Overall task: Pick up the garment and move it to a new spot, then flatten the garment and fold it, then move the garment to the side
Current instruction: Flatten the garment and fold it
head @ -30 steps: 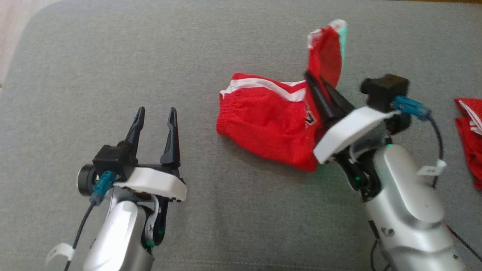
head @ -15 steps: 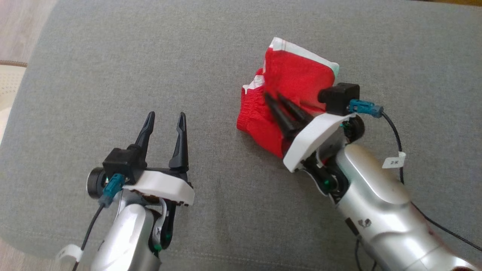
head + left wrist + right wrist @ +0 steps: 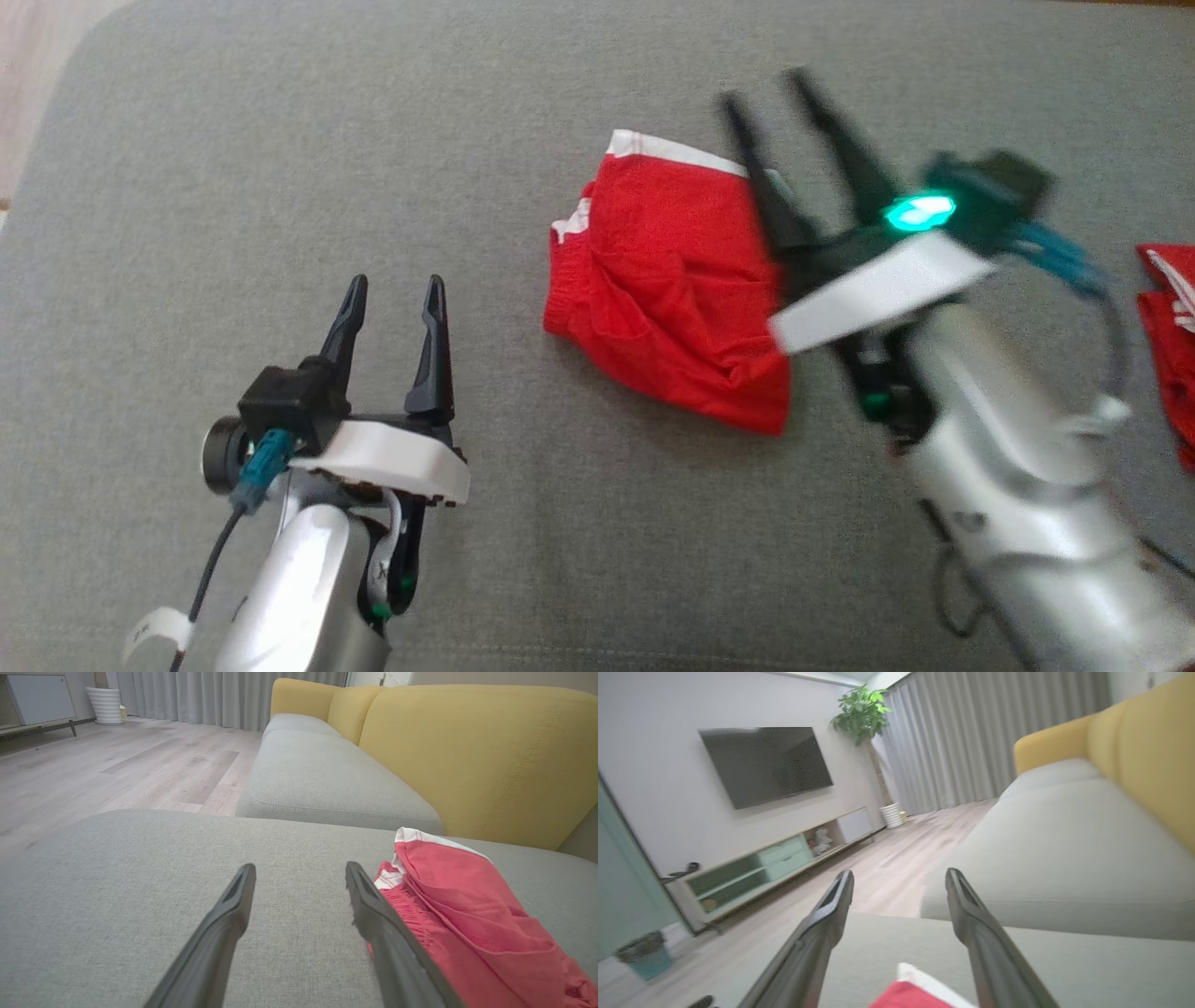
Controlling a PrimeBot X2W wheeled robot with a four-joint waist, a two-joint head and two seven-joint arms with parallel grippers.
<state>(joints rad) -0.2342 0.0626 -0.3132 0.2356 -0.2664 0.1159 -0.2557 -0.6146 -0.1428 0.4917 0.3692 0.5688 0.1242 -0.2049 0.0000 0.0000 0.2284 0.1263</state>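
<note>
Plainly empty right tool (image 3: 764,89), jaws wide apart

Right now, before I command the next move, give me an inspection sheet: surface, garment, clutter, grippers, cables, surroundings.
Surface: grey cushion, no stains seen.
Job's things: red garment lies folded over on the cushion, white band at its far edge.
Clutter: another red cloth at the head view's right edge.
Grippers: left gripper open, empty, left of the garment; right gripper open, empty, over its right edge, blurred.
Cables: left cable and right cable, blue plugs, apart from the garment.
Surroundings: yellow sofa back, wood floor, television, plant.
</note>
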